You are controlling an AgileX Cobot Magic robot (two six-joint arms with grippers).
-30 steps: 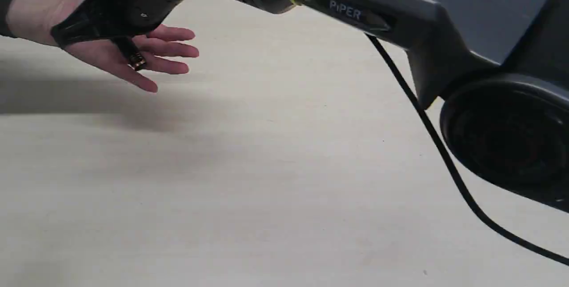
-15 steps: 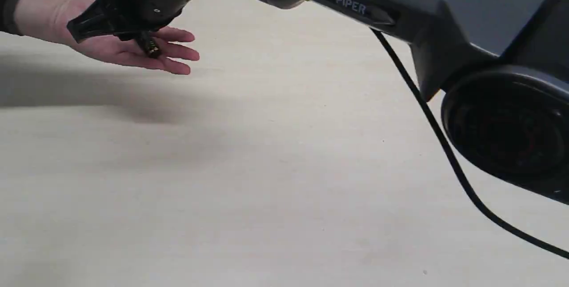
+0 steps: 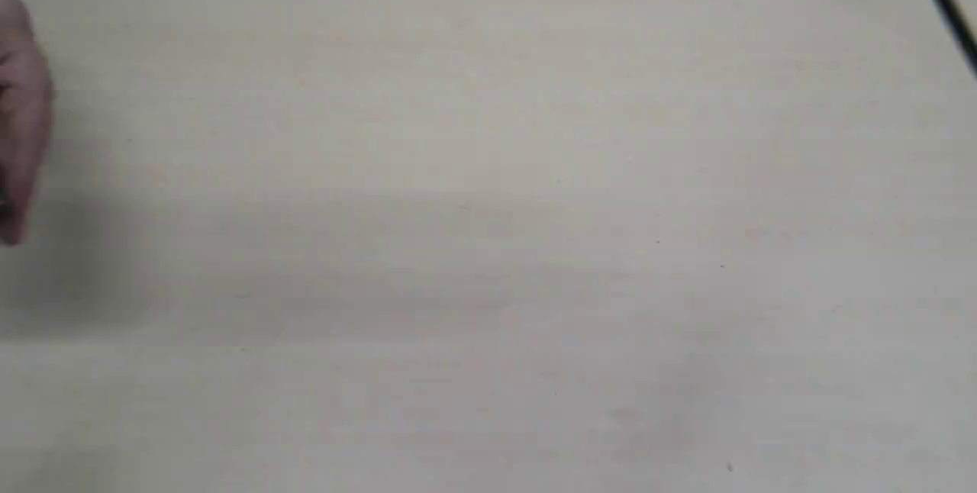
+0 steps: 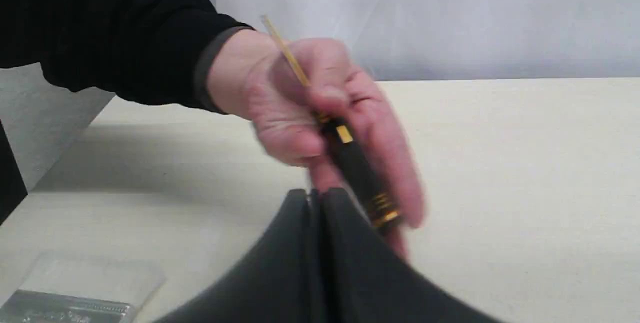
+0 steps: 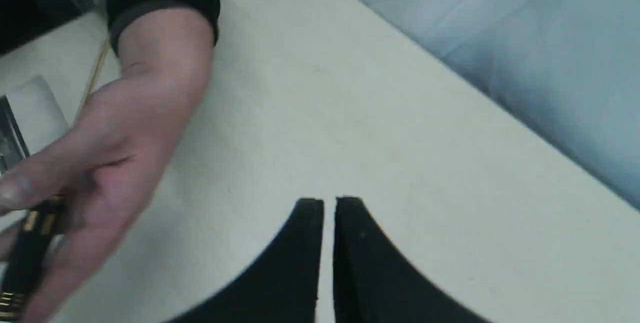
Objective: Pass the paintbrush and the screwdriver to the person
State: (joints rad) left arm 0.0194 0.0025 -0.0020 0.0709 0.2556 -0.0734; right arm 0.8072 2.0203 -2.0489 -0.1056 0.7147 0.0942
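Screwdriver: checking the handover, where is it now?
In the left wrist view, the screwdriver lies in the person's hand, just past the shut left gripper.

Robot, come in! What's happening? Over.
Left hand shut, empty. Right hand shut, empty. Screwdriver held by person. Nothing in the way.

The left fingers (image 4: 292,233) and right fingers (image 5: 305,243) — matte black, curved, blunt-tipped.

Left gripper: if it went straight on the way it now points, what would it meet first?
Probably the person's hand, which holds the screwdriver straight ahead of the left gripper, whose jaws are shut and empty. The screwdriver's butt end lies just beside that line. Depth is unclear, so the gap cannot be judged.
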